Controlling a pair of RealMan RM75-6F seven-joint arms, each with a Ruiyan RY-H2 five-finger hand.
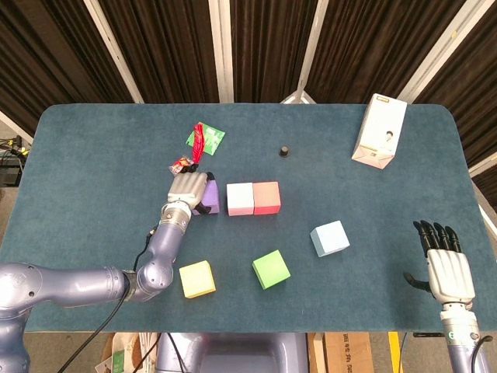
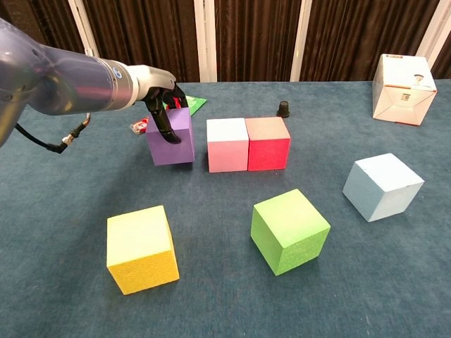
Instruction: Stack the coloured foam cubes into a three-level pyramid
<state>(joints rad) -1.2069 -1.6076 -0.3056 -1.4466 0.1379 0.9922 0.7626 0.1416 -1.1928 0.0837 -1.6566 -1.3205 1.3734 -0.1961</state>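
Observation:
My left hand [image 1: 186, 189] [image 2: 161, 104] grips the purple cube [image 2: 171, 139] [image 1: 210, 194] from above, a small gap left of the pink cube [image 1: 240, 199] [image 2: 227, 144]. The pink cube touches the red cube [image 1: 266, 197] [image 2: 268, 144] in a row. A yellow cube [image 1: 197, 279] [image 2: 141, 248], a green cube [image 1: 271, 269] [image 2: 290, 230] and a light blue cube [image 1: 330, 238] [image 2: 382, 186] lie apart nearer the front. My right hand [image 1: 446, 268] hangs open at the front right edge, holding nothing.
A white carton [image 1: 380, 130] [image 2: 403, 79] stands at the back right. A small black cap [image 1: 285, 150] [image 2: 283, 108] sits behind the red cube. Green and red wrappers [image 1: 204, 137] [image 2: 184, 103] lie behind the purple cube. The blue table [image 1: 93, 155] ends near my right hand.

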